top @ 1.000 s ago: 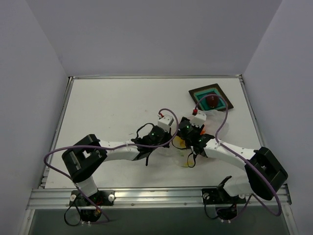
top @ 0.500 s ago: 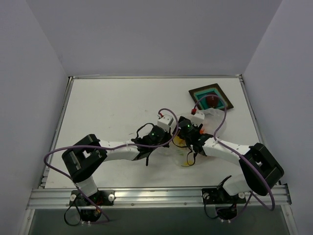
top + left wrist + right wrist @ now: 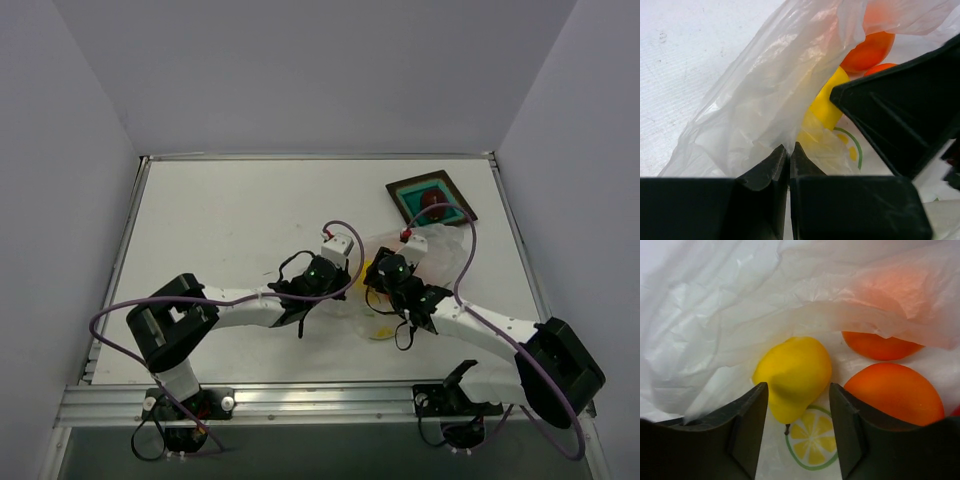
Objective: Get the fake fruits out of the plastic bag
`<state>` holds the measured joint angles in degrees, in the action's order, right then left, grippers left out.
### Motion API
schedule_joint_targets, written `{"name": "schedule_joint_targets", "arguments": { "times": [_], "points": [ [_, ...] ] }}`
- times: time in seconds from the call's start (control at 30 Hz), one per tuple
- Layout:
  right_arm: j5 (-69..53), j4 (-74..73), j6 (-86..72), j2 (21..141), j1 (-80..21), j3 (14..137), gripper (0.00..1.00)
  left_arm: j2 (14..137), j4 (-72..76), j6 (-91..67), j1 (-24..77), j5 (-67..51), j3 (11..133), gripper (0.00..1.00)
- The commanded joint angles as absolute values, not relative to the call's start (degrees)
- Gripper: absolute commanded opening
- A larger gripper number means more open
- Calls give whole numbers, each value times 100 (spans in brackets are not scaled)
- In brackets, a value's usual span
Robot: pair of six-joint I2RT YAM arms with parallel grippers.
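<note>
Left gripper [image 3: 789, 152] is pinched tight on a fold of the plastic bag [image 3: 775, 85]. No gap btwn its fingers, and the film bunches up from the nip, lifted off the table [image 3: 230, 220].

Right gripper [image 3: 797, 390] is inside the bag mouth, jaws approx halfway apart, nothing clamped. The yellow pear [image 3: 795, 372] lies just ahead w/ its narrow stem end btwn the two fingertips; can't tell if either pad touches it.

In the right wrist view, the near orange ball [image 3: 895, 395] sits to the pear's right, just beside the right-hand finger. The far orange ball [image 3: 880, 346] is behind it, half under a drooping flap of film. That flap hangs low over the fruit, so headroom is slim. The bag floor under the pear lies flat, w/ a printed citrus slice [image 3: 812, 440] on it.

The red apple [image 3: 433, 207] is out of the bag, on the dark tray [image 3: 405, 192] at the far right, close to the table's right edge.

Top view: both wrists meet mid-table, toward the near side. The tabletop stretches wide to the left & far side of them.
</note>
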<state>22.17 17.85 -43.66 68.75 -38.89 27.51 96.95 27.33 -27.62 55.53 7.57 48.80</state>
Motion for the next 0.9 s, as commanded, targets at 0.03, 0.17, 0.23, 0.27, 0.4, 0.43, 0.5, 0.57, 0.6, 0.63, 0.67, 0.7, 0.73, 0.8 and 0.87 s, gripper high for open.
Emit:
{"name": "schedule_joint_targets", "arguments": {
  "times": [0.03,0.17,0.23,0.27,0.4,0.43,0.5,0.57,0.6,0.63,0.67,0.7,0.73,0.8,0.87],
  "points": [
    [2013,1723,-3685,7443,-3841,3251,43,9396,2909,-2733,5520,870,4939,2],
    [2285,1503,-3140,7856,-3675,3682,52,9360,2892,-2716,5520,879,4922,2],
    [2014,1485,-2989,7936,-3516,3796,61,9343,2892,-2698,5511,888,4922,2],
    [1891,1468,-2849,8015,-3472,3823,63,9343,2883,-2698,5511,888,4922,2],
    [1495,1354,-2716,8270,-3419,3902,66,9369,2883,-2707,5484,879,4922,2],
    [1338,1354,-2698,8314,-3410,3902,66,9378,2883,-2707,5484,870,4931,2],
    [1187,1362,-2672,8420,-3401,3885,65,9387,2883,-2707,5484,870,4931,2],
    [1002,1389,-2681,8437,-3401,3824,65,9396,2883,-2707,5476,870,4931,2],
    [958,1406,-2707,8429,-3401,3788,65,9413,2883,-2707,5476,861,4939,2],
    [923,1467,-2742,8377,-3401,3753,65,9422,2883,-2707,5476,861,4939,3],
    [862,1485,-2760,8254,-3401,3709,65,9422,2883,-2707,5476,861,4948,2],
    [844,1503,-2760,8183,-3401,3631,65,9439,2883,-2707,5476,861,4948,2],
    [835,1512,-2786,8104,-3401,3595,66,9448,2883,-2716,5476,861,4948,2],
    [774,1547,-2777,7858,-3401,3499,67,9466,2883,-2716,5467,844,4957,2],
    [712,1608,-2751,7691,-3384,3437,66,9457,2892,-2725,5467,844,4957,3]
  ]
}}
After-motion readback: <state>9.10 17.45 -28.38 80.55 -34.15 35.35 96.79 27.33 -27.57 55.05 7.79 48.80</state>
